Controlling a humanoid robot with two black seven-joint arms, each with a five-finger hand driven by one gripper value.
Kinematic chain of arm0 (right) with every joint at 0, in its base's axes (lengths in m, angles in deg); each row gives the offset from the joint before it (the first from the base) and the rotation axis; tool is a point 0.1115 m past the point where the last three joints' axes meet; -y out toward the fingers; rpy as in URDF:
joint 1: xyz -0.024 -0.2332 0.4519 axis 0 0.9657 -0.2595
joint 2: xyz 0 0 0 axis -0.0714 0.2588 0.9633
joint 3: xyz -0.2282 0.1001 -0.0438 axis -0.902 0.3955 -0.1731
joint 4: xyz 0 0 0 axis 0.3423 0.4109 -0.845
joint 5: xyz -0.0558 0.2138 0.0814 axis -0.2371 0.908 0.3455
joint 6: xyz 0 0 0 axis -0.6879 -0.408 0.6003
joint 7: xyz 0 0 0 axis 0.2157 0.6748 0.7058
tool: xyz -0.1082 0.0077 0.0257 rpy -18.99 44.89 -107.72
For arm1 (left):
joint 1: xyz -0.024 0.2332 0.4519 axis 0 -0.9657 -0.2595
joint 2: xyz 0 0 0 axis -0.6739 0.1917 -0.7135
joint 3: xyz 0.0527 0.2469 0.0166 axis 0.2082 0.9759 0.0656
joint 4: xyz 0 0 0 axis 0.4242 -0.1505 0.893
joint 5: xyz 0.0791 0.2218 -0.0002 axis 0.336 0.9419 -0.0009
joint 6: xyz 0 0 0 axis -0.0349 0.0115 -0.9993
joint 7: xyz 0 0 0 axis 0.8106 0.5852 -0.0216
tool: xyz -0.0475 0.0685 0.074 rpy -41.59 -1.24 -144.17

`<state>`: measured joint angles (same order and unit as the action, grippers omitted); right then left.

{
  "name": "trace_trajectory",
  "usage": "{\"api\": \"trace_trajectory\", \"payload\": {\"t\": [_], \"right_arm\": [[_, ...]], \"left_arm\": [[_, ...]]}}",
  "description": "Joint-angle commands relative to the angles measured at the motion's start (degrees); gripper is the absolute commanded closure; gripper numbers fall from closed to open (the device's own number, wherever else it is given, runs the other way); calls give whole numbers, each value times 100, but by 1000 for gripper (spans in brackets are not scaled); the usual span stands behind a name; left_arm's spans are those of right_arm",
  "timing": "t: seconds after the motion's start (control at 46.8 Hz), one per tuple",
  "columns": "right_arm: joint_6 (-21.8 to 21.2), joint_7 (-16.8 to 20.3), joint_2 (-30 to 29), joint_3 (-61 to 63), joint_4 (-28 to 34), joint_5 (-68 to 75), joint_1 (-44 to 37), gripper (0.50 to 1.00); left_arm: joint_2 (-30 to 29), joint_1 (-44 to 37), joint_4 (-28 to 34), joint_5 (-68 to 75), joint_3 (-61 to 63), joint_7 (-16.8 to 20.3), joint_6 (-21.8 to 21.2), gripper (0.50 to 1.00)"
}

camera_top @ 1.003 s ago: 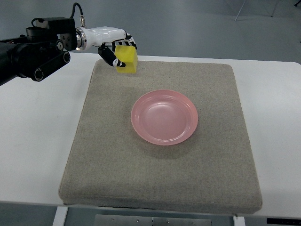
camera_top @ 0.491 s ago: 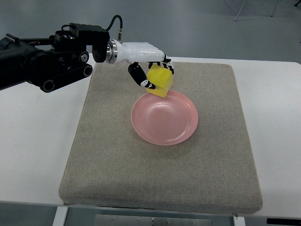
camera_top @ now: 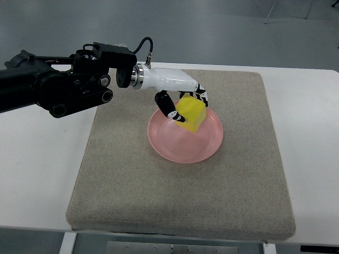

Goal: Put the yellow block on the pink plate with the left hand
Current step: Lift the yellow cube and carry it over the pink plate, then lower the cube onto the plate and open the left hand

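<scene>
The white surface fills most of what I can see from here, and on it lies a big grey-brown padded mat that covers the working area. Near the middle of the mat, a bit toward the far side, sits the pink plate, round and shallow, with its near half bare.

The left arm reaches in from the left edge, dark and bulky, and narrows to a white wrist that ends in the left robot hand. The fingers curl around the far side of the yellow block while the thumb presses its left side, so the robot hand is closed around the block and carries it. No right arm shows anywhere.

The relation that counts now is block to plate: the block hangs above the far, middle part of the plate's bowl, held in the fingers and tilted a little. Its lower edge looks very close to the plate's inner face, though I cannot tell whether it touches yet.

To my eye the carry is almost finished, and what remains is a short lowering and a release. Because the block sits tilted, it may tip or slide toward the centre when the fingers let go.
</scene>
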<state>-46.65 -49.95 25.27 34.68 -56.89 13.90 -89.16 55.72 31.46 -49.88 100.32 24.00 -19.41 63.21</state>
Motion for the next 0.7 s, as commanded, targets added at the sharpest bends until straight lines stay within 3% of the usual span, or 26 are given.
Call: {"api": "trace_trajectory", "payload": {"t": [0.0,0.512,0.534,0.619,0.683], "right_arm": [[3,-6,0,0,5,0,0,576],[-6,3,0,0,-3,0,0,576],[3,3,0,0,-4,0,0,576],[3,3,0,0,5,0,0,576],[3,2,0,0,-3,0,0,576]], "left_arm": [[-2,-78,9,8,0,0,5,1000],[-11,-280,62,8,88,0,-3,1000],[-11,-280,62,8,80,0,-3,971],[-11,-280,53,8,80,9,-3,719],[-20,-280,44,-45,80,9,-12,605]]}}
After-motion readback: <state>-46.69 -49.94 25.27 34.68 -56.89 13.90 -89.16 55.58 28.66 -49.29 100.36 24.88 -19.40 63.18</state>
